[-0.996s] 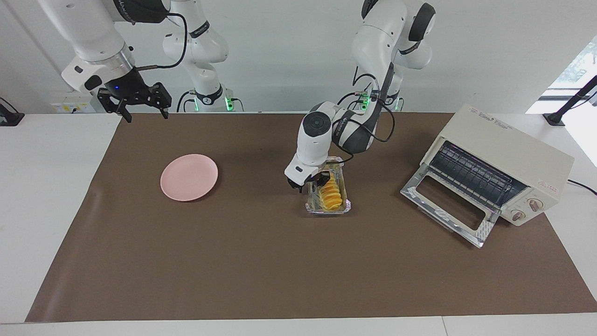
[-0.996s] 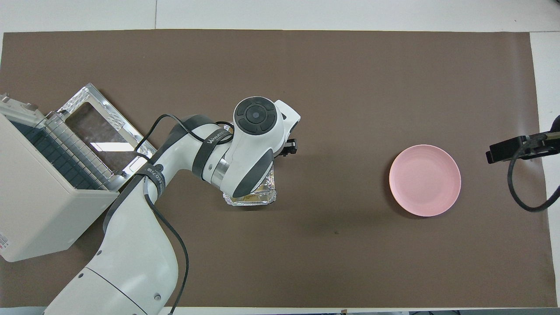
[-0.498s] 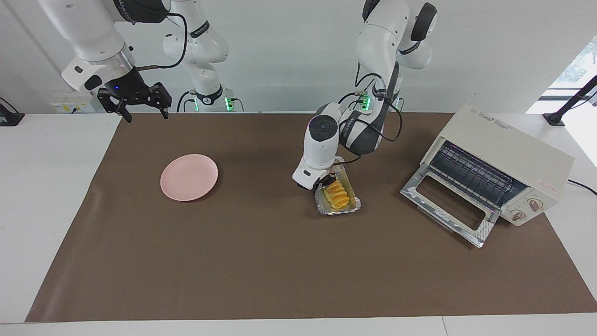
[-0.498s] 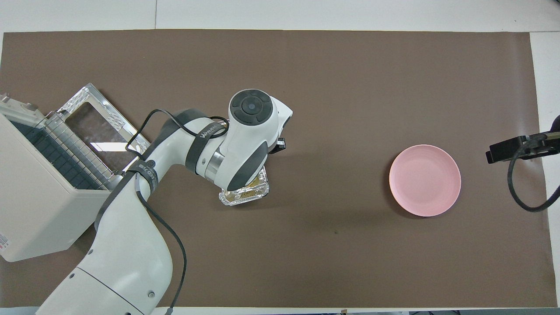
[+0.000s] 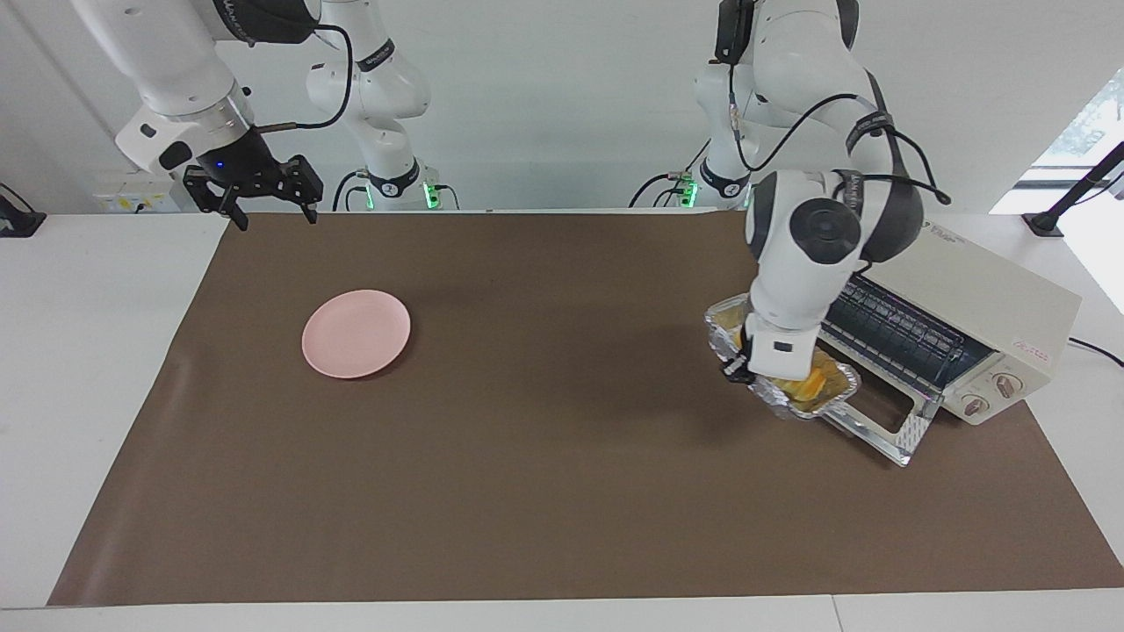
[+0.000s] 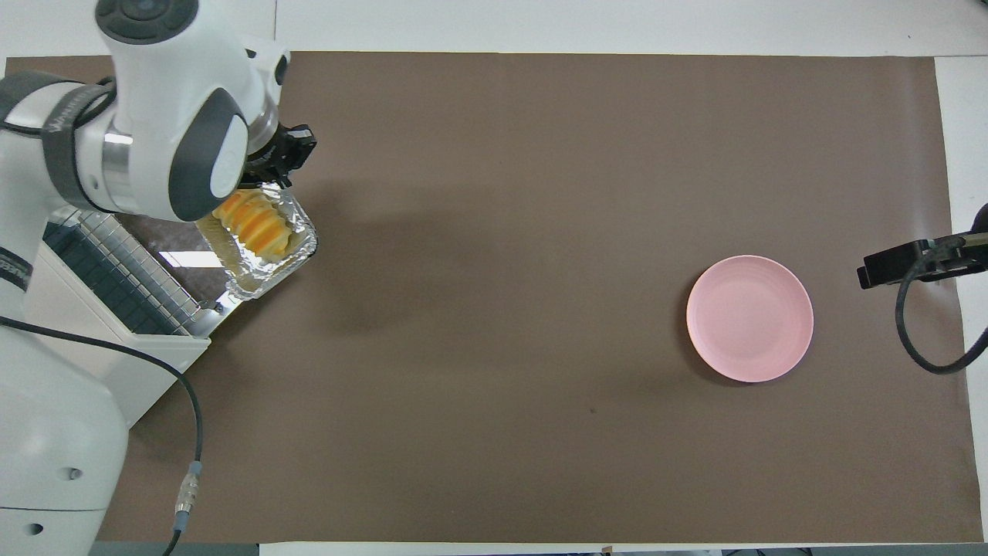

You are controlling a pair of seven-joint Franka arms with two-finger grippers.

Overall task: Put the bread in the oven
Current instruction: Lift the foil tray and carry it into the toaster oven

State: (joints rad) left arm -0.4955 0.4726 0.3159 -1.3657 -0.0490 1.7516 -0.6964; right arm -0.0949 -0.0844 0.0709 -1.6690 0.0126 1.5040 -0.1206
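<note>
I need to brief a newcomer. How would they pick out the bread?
Find the cream-white toaster oven at the left arm's end of the table. Over its lowered glass door, the left gripper holds a crinkled silver foil tray. The ridged yellow-orange loaf lies inside.

It looked like a robotics lab: two white arms (image 5: 817,228) were mounted at a white desk (image 5: 97,351) under a brown mat (image 5: 527,491), before bare walls.

No lettering could be read with certainty. The oven (image 5: 953,303) carried small red marks near its knobs and faint print on its top, too small to read.
</note>
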